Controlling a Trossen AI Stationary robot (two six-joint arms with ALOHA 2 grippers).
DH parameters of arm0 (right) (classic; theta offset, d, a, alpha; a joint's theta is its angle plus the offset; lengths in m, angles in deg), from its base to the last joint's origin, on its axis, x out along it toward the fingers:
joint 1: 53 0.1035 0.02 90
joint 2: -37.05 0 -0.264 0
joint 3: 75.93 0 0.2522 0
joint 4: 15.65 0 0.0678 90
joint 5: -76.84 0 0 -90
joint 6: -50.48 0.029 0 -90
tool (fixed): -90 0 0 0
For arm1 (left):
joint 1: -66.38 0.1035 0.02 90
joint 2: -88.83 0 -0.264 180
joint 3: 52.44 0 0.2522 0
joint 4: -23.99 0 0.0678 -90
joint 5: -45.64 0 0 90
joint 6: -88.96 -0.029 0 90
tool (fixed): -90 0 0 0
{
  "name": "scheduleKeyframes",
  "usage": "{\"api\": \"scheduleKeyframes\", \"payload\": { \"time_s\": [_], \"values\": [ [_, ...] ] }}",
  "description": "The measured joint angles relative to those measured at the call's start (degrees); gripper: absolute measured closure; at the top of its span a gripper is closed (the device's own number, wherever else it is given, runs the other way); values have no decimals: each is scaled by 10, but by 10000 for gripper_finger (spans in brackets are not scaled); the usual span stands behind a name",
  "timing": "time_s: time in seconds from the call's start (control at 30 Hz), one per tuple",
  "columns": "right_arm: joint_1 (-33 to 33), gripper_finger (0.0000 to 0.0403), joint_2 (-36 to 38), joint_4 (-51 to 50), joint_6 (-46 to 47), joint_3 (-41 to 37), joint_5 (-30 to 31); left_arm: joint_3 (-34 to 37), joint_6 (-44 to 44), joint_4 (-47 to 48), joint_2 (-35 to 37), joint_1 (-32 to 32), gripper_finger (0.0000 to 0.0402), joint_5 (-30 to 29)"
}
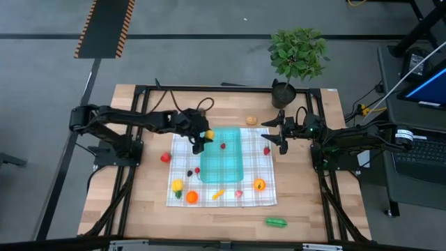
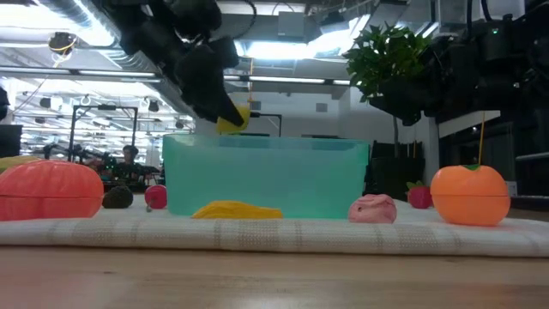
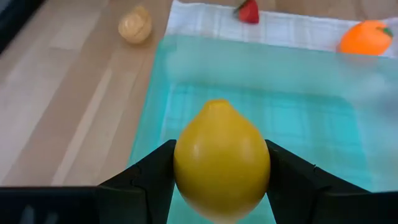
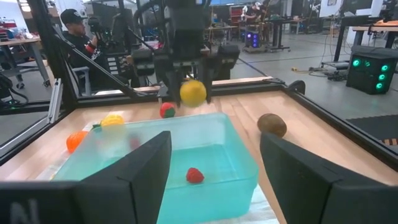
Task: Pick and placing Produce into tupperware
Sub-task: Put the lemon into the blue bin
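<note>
Left claw [image 1: 203,134] grips one lemon [image 3: 221,159] above tupperware [image 1: 223,155] holding one strawberry [image 4: 194,175]; right claw [image 1: 273,135] wide.

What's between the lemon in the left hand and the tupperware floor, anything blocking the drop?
Nothing visible. The left hand holds the lemon above the tupperware at its left edge; the teal floor below is bare. The only thing inside, a small red piece, lies off to the side.

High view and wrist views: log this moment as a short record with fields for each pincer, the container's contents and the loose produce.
left pincer: shut on lemon, above the container's left edge
right pincer: open, empty, by the container's right side
container: one small red piece inside
loose produce: several pieces on the checked cloth, a green piece on the bare table
</note>
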Motion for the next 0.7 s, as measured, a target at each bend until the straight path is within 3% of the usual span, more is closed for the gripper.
{"api": "scheduleKeyframes", "payload": {
  "time_s": [0.13,0.3,0.7],
  "values": [
    [0,154,0,-2,0,0,0,0,-1,-6,-40,0,204,3],
    [0,154,0,-2,0,0,0,0,-1,-54,-81,0,204,60],
    [0,154,0,-10,-8,0,0,0,6,-61,-103,-9,179,66]
  ]
}}
